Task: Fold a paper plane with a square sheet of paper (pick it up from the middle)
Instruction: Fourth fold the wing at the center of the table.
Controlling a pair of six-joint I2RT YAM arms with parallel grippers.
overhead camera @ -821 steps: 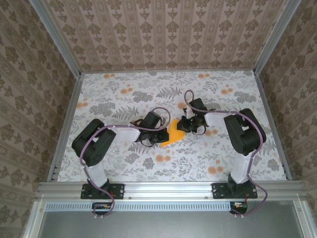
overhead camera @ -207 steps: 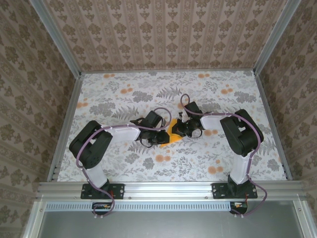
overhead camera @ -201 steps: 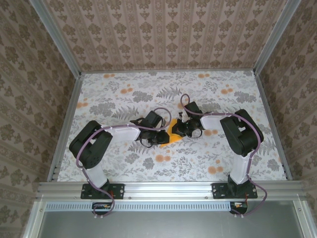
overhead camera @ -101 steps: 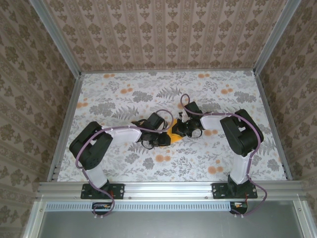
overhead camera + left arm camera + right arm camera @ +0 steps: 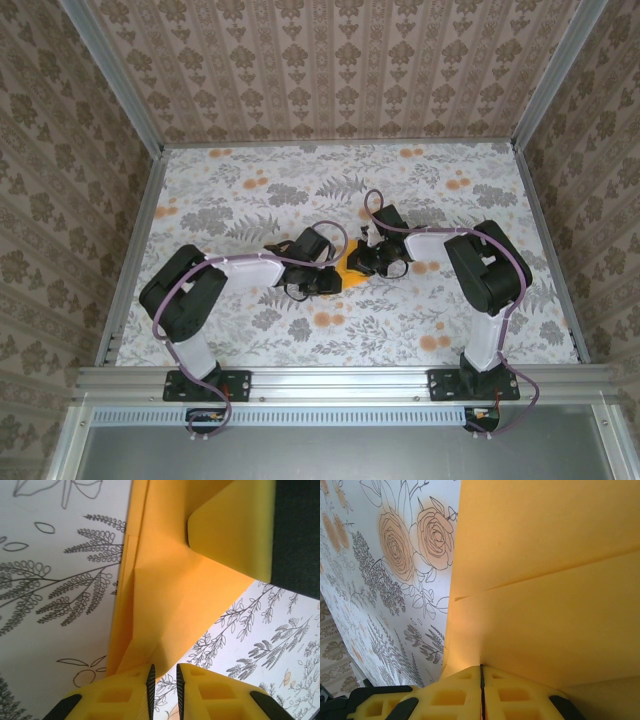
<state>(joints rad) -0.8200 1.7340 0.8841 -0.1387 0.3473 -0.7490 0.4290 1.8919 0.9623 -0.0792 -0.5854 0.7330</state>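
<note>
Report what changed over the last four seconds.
The left gripper hardly moved and the right gripper moved slightly left. They now cover more of the folded orange-yellow paper sheet, so less of it shows from above. The paper stayed at the middle of the floral table, and the arm bases did not move.

Floral-print table (image 5: 250, 190), folded orange-yellow paper (image 5: 350, 273) at its middle

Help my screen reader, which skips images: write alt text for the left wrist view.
A creased, folded orange-yellow paper runs from the top edge down to the left gripper, whose yellow jaws stand a narrow gap apart. The right gripper's pad lies on it top right; floral table cover beneath.
</note>
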